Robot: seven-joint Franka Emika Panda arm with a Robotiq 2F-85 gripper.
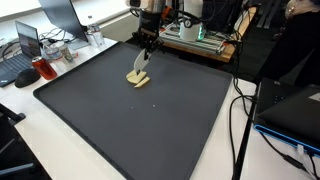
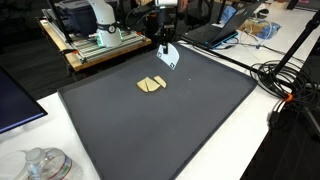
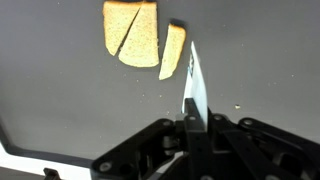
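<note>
My gripper (image 3: 192, 125) is shut on a white knife (image 3: 195, 85), whose blade sticks out ahead of the fingers. In the wrist view the blade tip lies just right of a thin cut strip (image 3: 173, 50) of a tan slice (image 3: 130, 35), itself split into pieces. In both exterior views the gripper (image 1: 147, 48) (image 2: 162, 38) hangs over the far part of a dark mat (image 1: 150, 130) (image 2: 170, 130). There the knife (image 1: 141, 66) (image 2: 170, 57) slants down beside the slice (image 1: 137, 79) (image 2: 151, 86). Whether the blade touches the mat I cannot tell.
Beside the mat stand a laptop (image 1: 28, 45), a red can (image 1: 47, 68) and a glass jar (image 1: 95, 38). A wooden stand with equipment (image 2: 100, 40) lies behind it. Cables (image 2: 285, 80) run along one edge, and a clear jar (image 2: 45, 165) sits near a corner.
</note>
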